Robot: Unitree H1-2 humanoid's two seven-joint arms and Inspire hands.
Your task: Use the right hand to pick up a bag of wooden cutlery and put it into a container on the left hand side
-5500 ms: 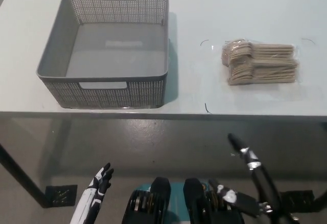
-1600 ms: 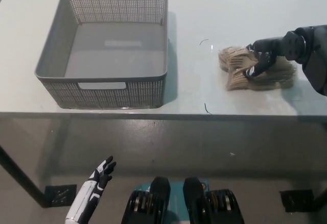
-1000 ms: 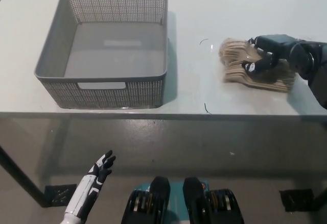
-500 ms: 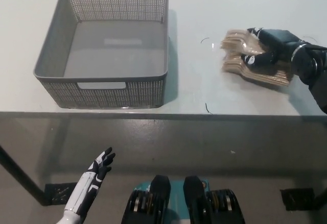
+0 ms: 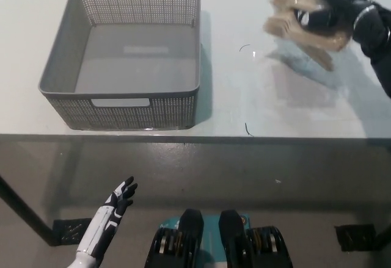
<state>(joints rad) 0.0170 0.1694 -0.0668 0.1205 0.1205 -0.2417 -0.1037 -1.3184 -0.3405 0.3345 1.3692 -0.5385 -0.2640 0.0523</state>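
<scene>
— So, where was the bag seen?
— At the upper right of the frame, gripped in the right hand. The black fingers were wrapped over its top, and the bag was tilted, its lower end pointing down and to the right. It was blurred, so single pieces of cutlery could hardly be made out.

— Was it touching the table?
— Apparently not. A faint shadow was cast on the pale surface below it, toward the lower right, and the bag seemed to be held clear of the top. That could not be told for certain.

— And the basket?
— It was placed at the upper left, well apart from the bag. Grey perforated walls and cut-out handles at the near and far sides were shown, and only its bare floor was seen inside.

— What was noted of the left hand?
— It was found at the lower left, below the table edge, over the dark floor. Its fingers were spread and nothing was held in it.

— Anything else on the table?
— Two thin dark curved marks were seen between basket and bag, one near the middle of the top and one close to the front edge. What they were could not be told.
</scene>
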